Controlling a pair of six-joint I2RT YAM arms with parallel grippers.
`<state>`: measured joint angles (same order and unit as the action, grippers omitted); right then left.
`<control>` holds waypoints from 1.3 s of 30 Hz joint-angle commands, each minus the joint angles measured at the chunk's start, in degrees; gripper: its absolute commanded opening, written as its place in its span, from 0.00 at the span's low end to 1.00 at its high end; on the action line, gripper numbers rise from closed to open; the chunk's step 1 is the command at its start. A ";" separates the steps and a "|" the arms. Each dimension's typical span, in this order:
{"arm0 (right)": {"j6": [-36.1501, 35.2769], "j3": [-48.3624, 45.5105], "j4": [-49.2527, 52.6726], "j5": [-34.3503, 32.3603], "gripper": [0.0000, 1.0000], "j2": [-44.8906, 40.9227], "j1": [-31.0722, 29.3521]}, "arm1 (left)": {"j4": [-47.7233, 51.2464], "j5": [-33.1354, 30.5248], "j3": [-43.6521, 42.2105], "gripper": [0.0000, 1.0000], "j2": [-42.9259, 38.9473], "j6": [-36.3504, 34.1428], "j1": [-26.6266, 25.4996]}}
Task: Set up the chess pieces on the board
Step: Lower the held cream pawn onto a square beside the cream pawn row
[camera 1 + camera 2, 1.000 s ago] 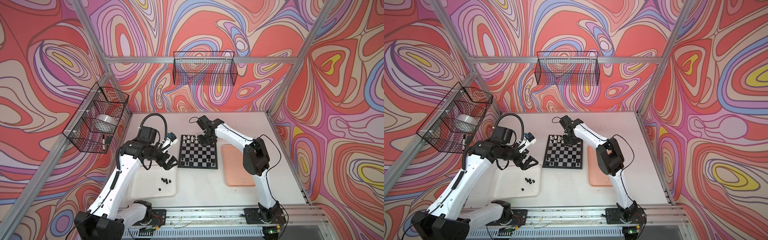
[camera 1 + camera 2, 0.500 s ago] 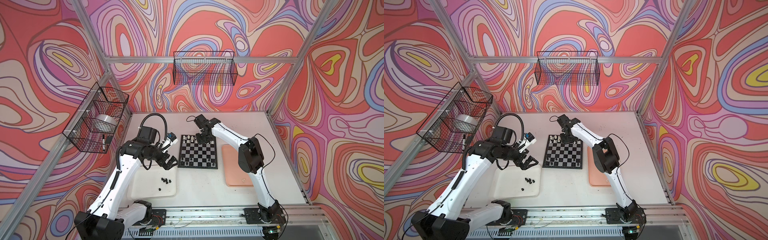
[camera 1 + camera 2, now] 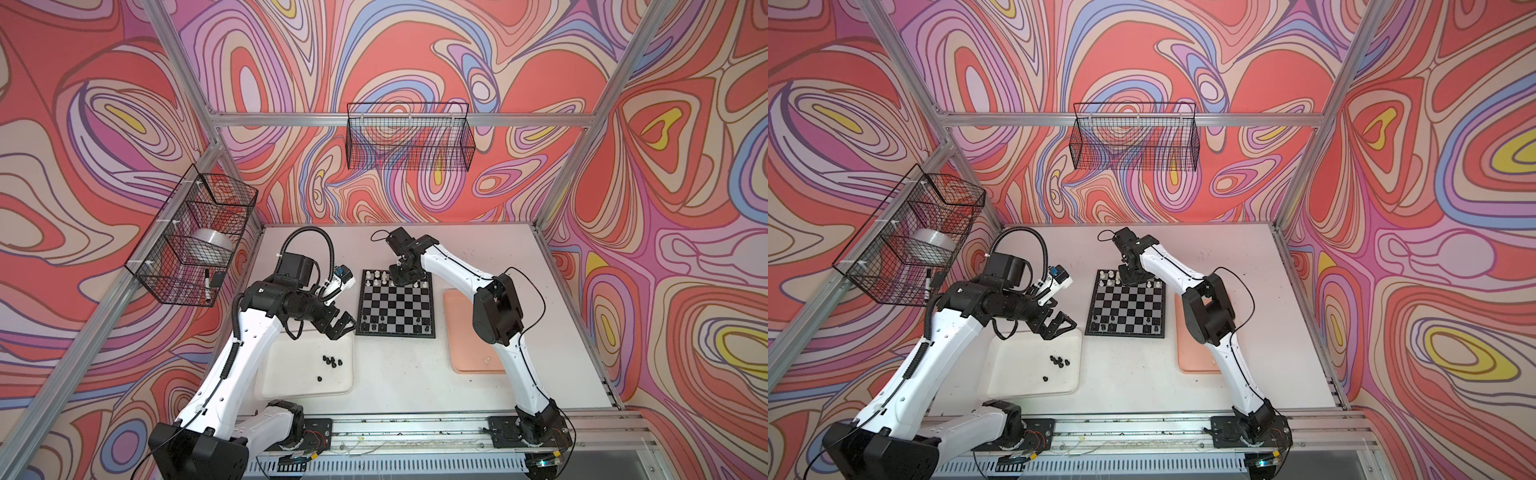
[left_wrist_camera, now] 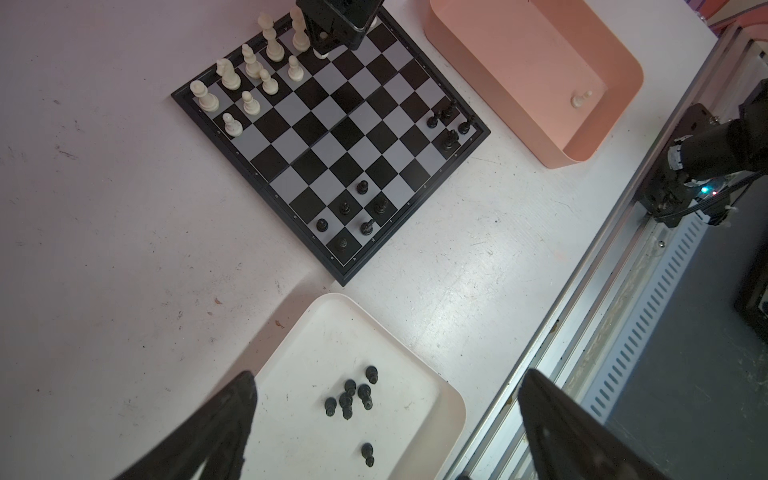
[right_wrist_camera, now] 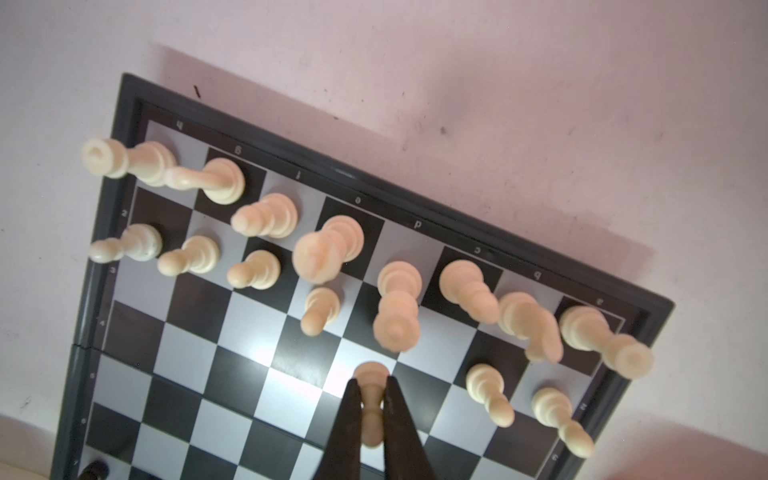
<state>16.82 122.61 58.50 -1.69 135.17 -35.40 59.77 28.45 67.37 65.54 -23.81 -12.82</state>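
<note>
Top views: board (image 3: 395, 303) lay on the counter (image 3: 399, 374) between white tray (image 3: 291, 374) and pink tray (image 3: 461, 332); left tool (image 3: 341, 326) hung with jaws apart above the white tray's far edge; right tool (image 3: 404, 278) sat over the board's far rows. Left wrist: loose black pieces (image 4: 351, 399) lay in the white tray, others stood on the board's near rows. Right wrist: right tool was clamped on a cream pawn (image 5: 371, 376), its base over a light square.

You had a scuffed white surface (image 3: 399, 370) before you, and in both top views three things lay flat on it. The board (image 3: 395, 305) sat mid-surface, a white tray (image 3: 291, 386) lay near its front-left corner, and a pink tray (image 3: 465, 324) lay just beside its right edge, not touching.
</note>
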 commanded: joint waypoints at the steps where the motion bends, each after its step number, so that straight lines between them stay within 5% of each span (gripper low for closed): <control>1: -0.47 1.23 -0.14 -0.67 0.08 2.59 -0.33 | 0.09 -0.06 -0.49 0.99 -0.58 -0.31 -0.36; 39: -1.45 2.81 -0.49 -2.17 0.09 5.01 -0.30 | -0.27 -0.15 -0.97 0.99 -0.59 -0.37 -0.36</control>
<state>15.88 124.62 58.11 -2.81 138.56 -35.40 59.37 28.40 66.96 65.54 -23.81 -12.82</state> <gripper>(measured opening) 0.094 0.988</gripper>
